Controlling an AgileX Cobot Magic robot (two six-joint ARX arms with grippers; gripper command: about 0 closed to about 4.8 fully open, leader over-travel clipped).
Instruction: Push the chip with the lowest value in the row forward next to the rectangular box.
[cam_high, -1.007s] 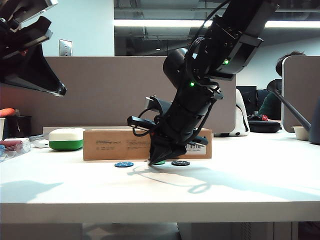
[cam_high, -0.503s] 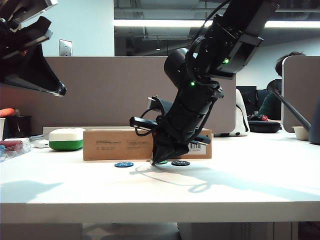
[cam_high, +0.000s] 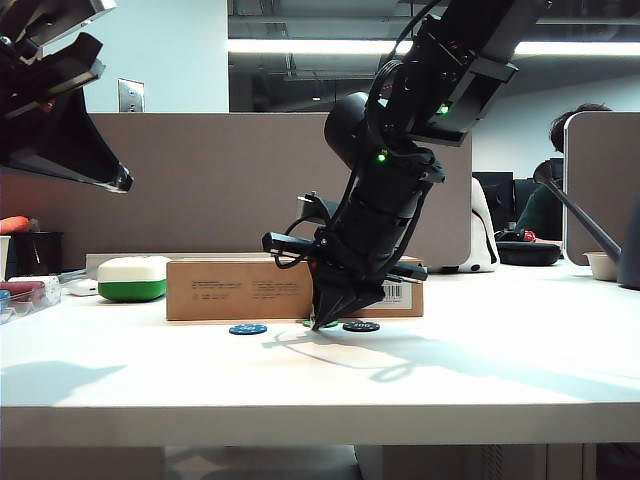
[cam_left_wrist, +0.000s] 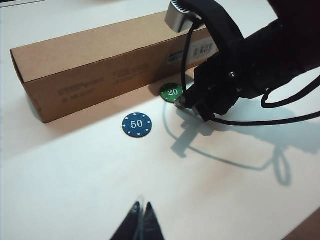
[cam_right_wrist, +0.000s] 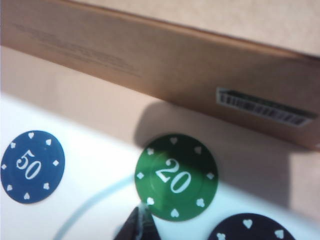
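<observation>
The green chip (cam_right_wrist: 176, 177), marked 20, lies ahead of the row, close to the rectangular box (cam_right_wrist: 150, 55) with a narrow strip of table between. The blue 50 chip (cam_right_wrist: 32, 166) and the black chip (cam_right_wrist: 252, 229) lie on either side, further from the box. My right gripper (cam_right_wrist: 140, 215) is shut, and its tip touches the green chip's near edge. In the exterior view the right gripper (cam_high: 318, 322) points down at the table in front of the box (cam_high: 240, 288). My left gripper (cam_left_wrist: 141, 206) is shut and empty, held high above the table at the left (cam_high: 122, 181).
A white-and-green rounded case (cam_high: 132, 278) sits left of the box. Small clutter (cam_high: 25, 295) lies at the table's left edge. A grey spouted can (cam_high: 610, 240) and a small white bowl (cam_high: 600, 265) stand at the far right.
My right gripper's tip has moved forward and slightly right, and the green chip has slid with it out of the row toward the box. The left arm has not moved.
</observation>
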